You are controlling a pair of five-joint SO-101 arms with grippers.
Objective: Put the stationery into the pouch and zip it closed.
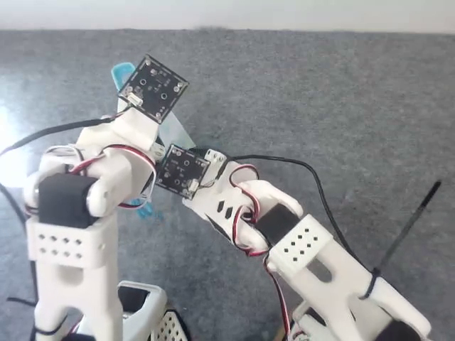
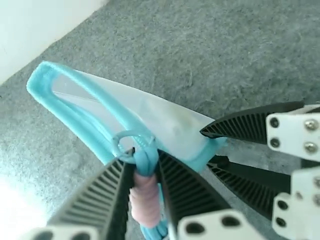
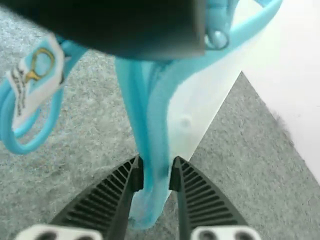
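Right end effector (image 3: 154, 172) clamps pouch (image 3: 200, 100) over grey carpet (image 3: 75, 165); white wall (image 1: 227, 13) beyond.

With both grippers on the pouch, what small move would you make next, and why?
Probably draw the left gripper, shut on the zipper pull, along the track toward the far end of the pouch; the right gripper clamps the near end, and the mouth looks unzipped.

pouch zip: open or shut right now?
Open, at least partly. In the left wrist view the two cyan mouth edges of the pouch stand apart from its far end down to the slider ring.
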